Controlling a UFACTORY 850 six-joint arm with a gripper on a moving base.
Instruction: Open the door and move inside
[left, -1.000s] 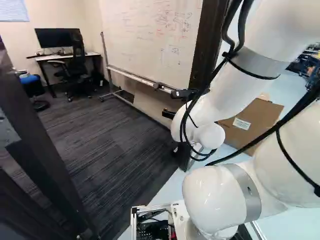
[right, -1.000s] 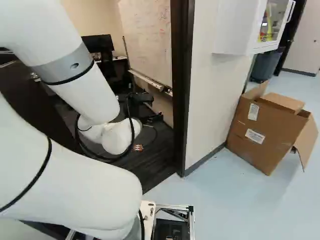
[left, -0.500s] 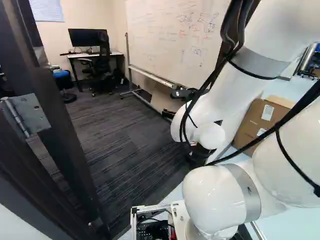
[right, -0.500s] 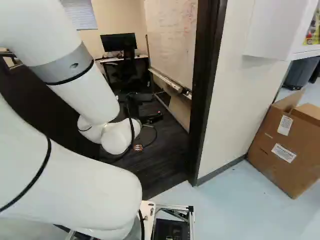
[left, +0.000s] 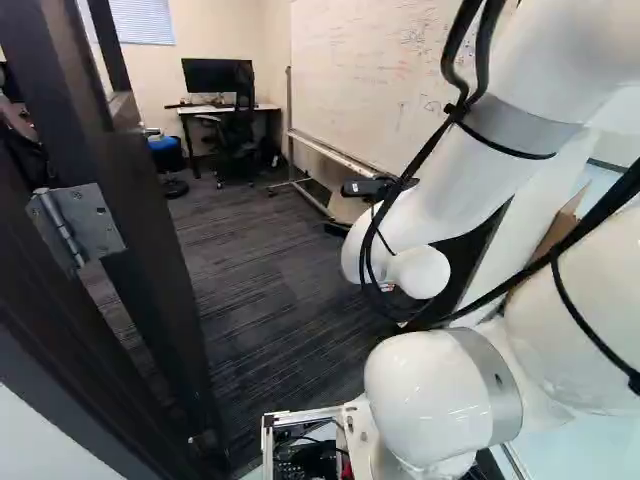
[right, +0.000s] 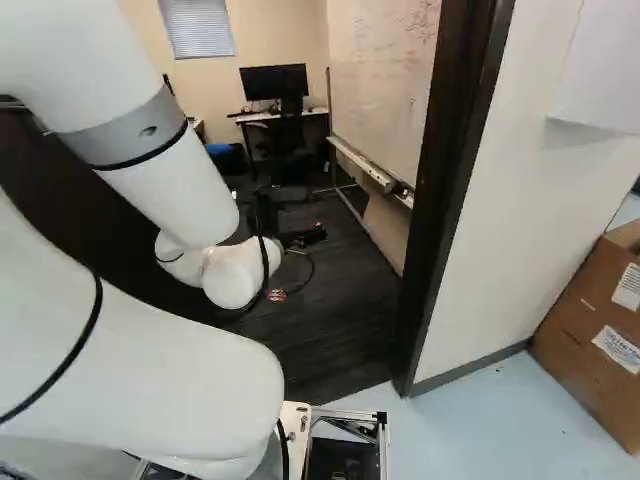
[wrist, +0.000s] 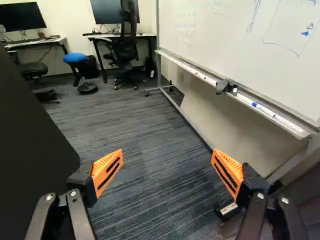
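While the dark door (left: 150, 225) stands open, grey metal hinge (left: 98, 222) at its edge, end effector (right: 306, 236) spread wide

shows very dark brown on the door (left: 165, 240), streaks grey and near-black through the carpet (wrist: 145, 150), carries red and blue scrawl over white on the whiteboard (left: 350, 85), blazes orange with black stripes on the pads (wrist: 102, 165), bright blue on the stool (wrist: 75, 57).
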